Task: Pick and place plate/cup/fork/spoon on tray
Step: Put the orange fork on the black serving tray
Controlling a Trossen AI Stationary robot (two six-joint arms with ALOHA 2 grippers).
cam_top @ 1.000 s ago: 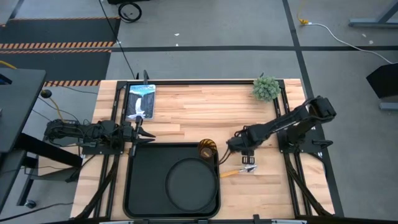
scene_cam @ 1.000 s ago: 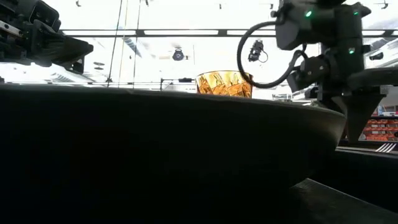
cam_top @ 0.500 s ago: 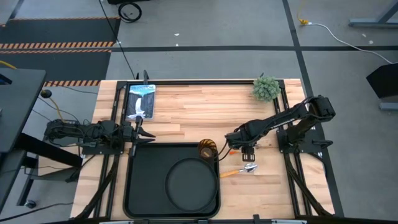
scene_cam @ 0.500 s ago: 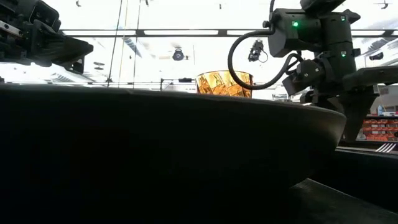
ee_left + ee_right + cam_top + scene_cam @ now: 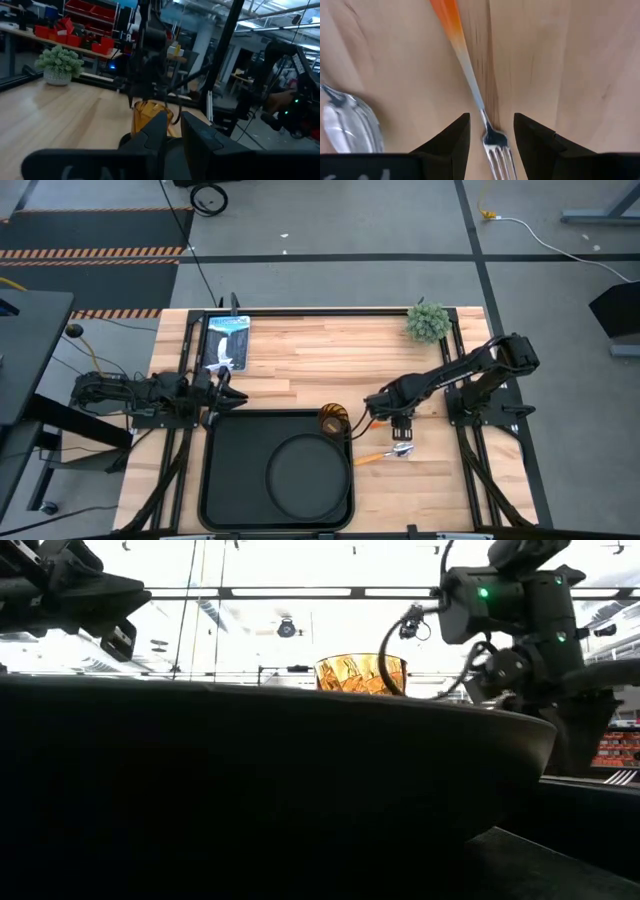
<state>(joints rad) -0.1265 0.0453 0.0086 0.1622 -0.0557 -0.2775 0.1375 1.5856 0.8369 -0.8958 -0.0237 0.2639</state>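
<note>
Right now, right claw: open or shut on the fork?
Open. In the right wrist view, the right claw has its two fingers apart on either side of the fork, which lies flat on the table, ungripped.

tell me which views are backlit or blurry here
Low view: the bright ceiling behind leaves the plate a black mass, only the cup glowing amber. Right wrist view: the fork is sharp between the open right hand. Left wrist view: soft.
</note>
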